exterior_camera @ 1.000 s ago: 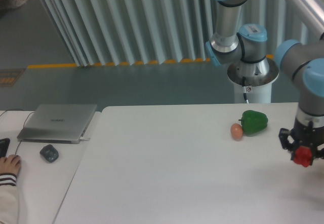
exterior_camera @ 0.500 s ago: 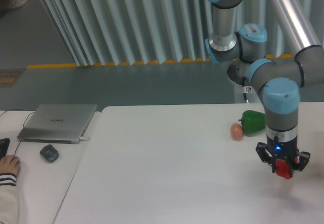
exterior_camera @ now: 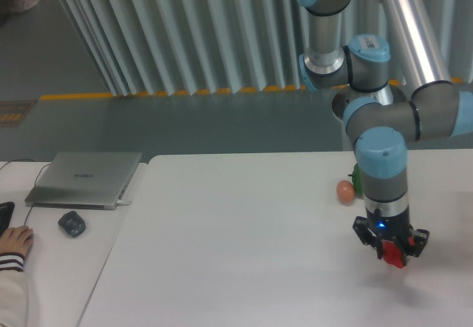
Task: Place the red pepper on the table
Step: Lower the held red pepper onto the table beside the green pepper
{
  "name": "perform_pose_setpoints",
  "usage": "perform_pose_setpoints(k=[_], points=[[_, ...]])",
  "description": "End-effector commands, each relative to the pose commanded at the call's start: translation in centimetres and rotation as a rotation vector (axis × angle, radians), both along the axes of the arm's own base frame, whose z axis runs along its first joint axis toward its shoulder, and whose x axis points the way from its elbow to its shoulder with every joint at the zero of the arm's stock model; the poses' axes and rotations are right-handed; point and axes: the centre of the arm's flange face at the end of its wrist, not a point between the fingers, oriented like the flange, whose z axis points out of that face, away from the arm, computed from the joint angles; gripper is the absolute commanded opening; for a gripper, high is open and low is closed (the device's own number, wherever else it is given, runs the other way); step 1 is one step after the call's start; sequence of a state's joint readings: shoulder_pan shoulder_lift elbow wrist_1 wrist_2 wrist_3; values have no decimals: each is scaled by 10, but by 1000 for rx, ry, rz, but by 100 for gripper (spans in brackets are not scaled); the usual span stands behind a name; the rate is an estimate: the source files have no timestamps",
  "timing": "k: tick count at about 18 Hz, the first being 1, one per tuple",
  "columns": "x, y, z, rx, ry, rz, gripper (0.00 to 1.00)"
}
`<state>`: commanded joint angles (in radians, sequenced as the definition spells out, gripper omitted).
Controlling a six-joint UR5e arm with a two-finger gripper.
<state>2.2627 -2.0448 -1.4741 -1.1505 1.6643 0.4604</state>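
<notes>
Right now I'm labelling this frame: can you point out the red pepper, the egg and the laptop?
red pepper (exterior_camera: 392,253), fixed camera, on its red body between the fingers.
egg (exterior_camera: 345,191), fixed camera, on its middle.
laptop (exterior_camera: 85,176), fixed camera, on the middle of its closed lid.

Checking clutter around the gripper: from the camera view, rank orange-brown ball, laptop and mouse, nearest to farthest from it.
The gripper is shut on the red pepper, at the right of the table.
1. Orange-brown ball: just up and left of it, on the table.
2. Mouse: far left, on the adjoining desk.
3. Laptop: far left, behind the mouse.
</notes>
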Motion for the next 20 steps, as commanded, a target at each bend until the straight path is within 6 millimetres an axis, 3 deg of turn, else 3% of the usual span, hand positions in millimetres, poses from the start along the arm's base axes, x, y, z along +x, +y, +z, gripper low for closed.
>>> perform_pose_setpoints(k=[4,6,8,9,16,20], points=[[11,3,-5,-21,10,-5,47],[10,3,-5,-21,10,-5,56],[9,3,-4,-18,11,-8,92],[8,3,-4,-19,13,-4,100],[9,1,-5,-23,13,-2,100],[8,-1,9,-14,28,-47,100]])
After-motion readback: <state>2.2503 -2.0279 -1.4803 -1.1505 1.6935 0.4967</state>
